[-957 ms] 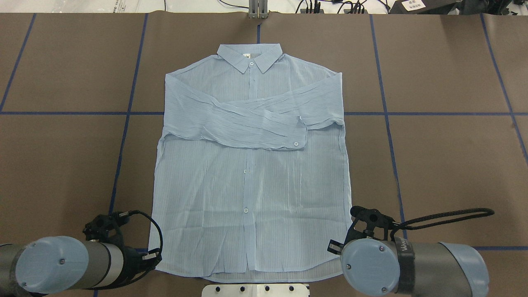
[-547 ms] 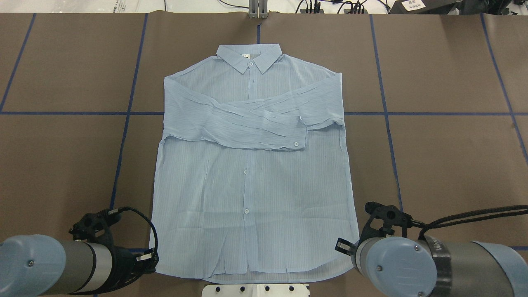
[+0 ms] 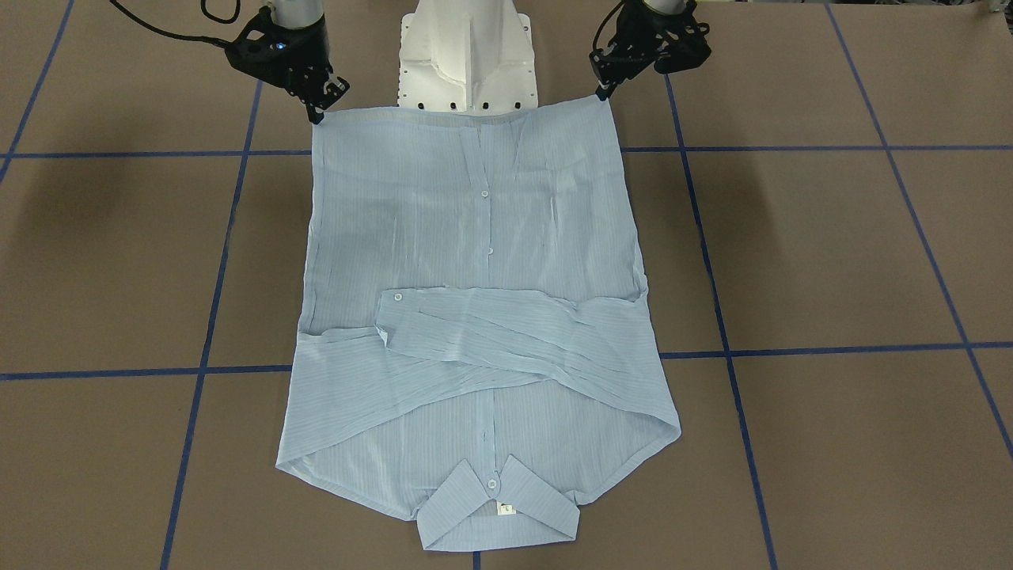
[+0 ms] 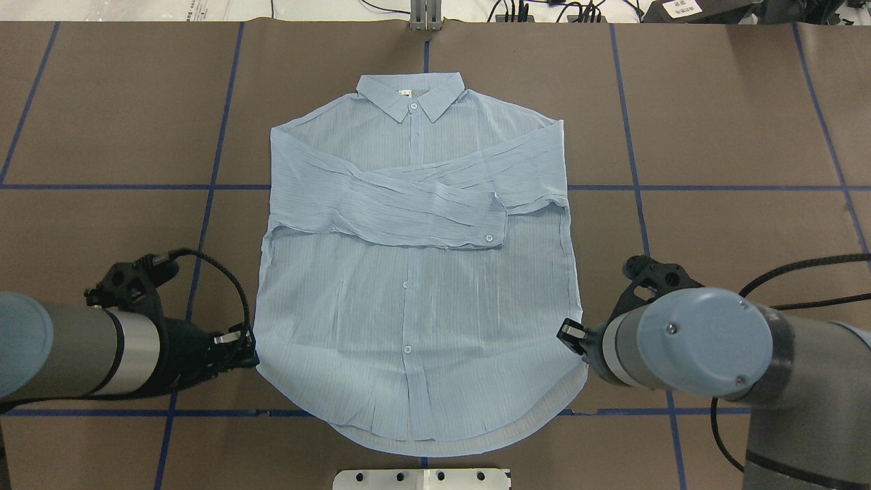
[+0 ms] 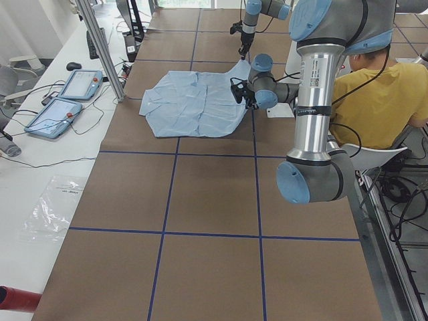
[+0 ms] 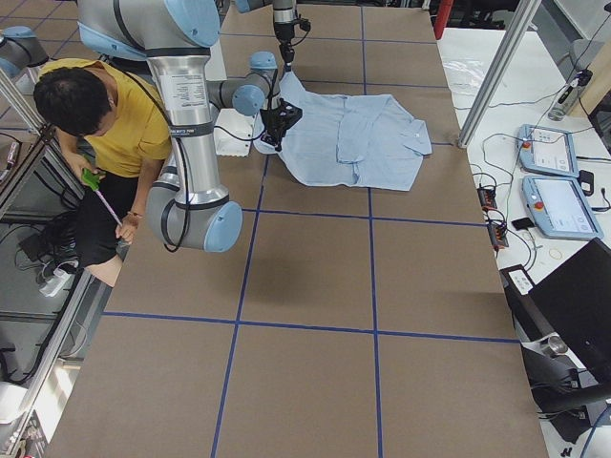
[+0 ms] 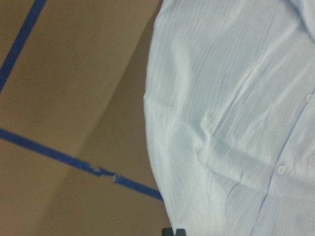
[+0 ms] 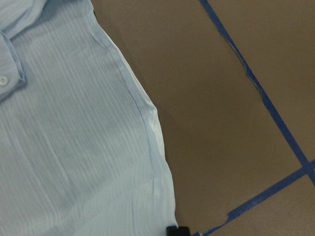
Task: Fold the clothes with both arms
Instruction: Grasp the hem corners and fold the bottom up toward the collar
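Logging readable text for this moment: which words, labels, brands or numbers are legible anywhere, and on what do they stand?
No text can be read with confidence.
Neck tag in the shirt collar: print too small.
White label on a black device beyond the table's far edge: blurred.
Vertical lettering on the left arm's tube: too small.
Pendant screens on the side bench: too small.

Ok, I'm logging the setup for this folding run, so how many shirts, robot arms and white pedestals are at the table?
Light-blue shirt: 1
Robot arms: 2 (left arm, right arm)
White pedestal: 1
Total: 4
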